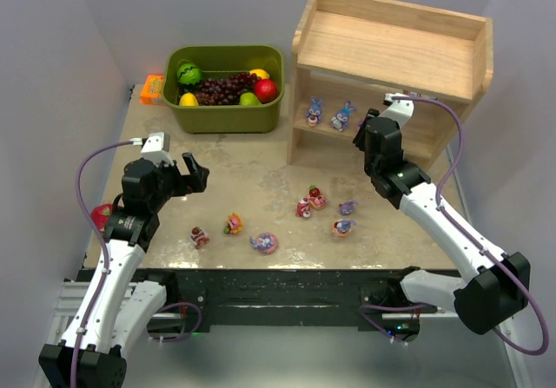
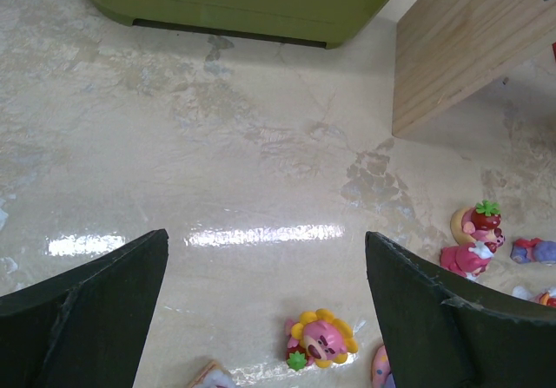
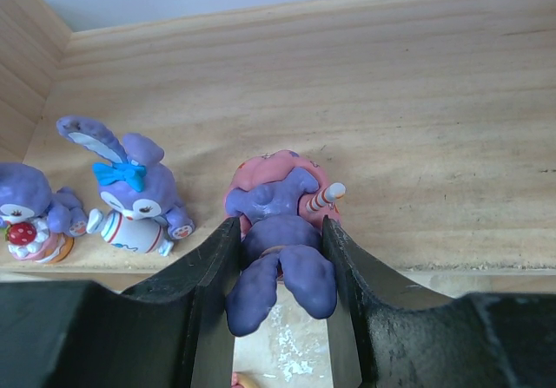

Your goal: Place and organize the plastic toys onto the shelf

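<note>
My right gripper (image 3: 280, 232) is shut on a purple bunny (image 3: 280, 210) with a pink base, holding it at the front edge of the wooden shelf's (image 1: 391, 45) lower tier (image 3: 434, 145). Two more bunnies (image 3: 130, 193) (image 3: 30, 210) stand on that tier to its left, also seen from above (image 1: 314, 110) (image 1: 344, 115). My left gripper (image 1: 187, 173) hangs open over the table, nothing between its fingers (image 2: 87, 292). Several toys lie loose on the table: a sunflower bear (image 2: 320, 339), a strawberry bear (image 2: 482, 223), and others (image 1: 264, 243) (image 1: 343, 227) (image 1: 199, 237).
An olive-green bin (image 1: 226, 119) of fake fruit stands at the back left of the shelf. An orange box (image 1: 152, 88) lies beside it. A pink-red dragon fruit (image 1: 102, 216) sits at the table's left edge near my left arm.
</note>
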Motion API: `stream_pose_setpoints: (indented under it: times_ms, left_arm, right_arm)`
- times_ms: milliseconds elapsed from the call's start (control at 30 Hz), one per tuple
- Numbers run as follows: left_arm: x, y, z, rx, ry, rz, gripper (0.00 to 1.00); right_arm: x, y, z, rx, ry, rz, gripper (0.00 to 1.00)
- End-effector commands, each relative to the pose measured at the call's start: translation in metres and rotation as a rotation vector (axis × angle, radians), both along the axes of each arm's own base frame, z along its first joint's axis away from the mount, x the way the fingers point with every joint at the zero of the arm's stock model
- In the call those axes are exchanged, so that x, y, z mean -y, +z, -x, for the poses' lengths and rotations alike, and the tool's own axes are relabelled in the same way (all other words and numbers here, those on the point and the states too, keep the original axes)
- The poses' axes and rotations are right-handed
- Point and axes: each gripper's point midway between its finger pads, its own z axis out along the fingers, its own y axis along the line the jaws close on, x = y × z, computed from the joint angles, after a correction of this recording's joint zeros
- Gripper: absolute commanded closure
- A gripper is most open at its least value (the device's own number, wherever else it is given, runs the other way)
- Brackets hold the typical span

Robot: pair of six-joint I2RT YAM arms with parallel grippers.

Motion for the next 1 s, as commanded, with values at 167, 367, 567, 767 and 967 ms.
stream_pose_setpoints:
  times_ms: [167, 367, 567, 767, 967]
  left_arm:
    - [0.0, 0.006, -0.001, 0.022, -0.004, -0.009, 0.01]
    - [0.0, 0.006, -0.001, 0.022, -0.004, -0.009, 0.0]
    - [0.0, 0.006, -0.001, 0.022, -0.003, -0.01, 0.01]
    - [0.0, 0.007, -0.001, 0.025, -0.004, -0.009, 0.01]
    - [0.0, 0.007, -0.001, 0.025, -0.005, -0.01, 0.01]
  right_arm:
    - [0.003, 0.008, -0.012, 0.042, -0.058, 0.0, 0.58]
    - [0.003, 0.009, -0.013, 0.042, -0.064, -0.006, 0.47]
    - [0.003, 0.012, -0.012, 0.047, -0.06, -0.01, 0.44]
    - [0.004, 0.02, -0.012, 0.054, -0.07, -0.014, 0.41]
    - [0.006, 0.02, -0.013, 0.039, -0.1, -0.022, 0.4]
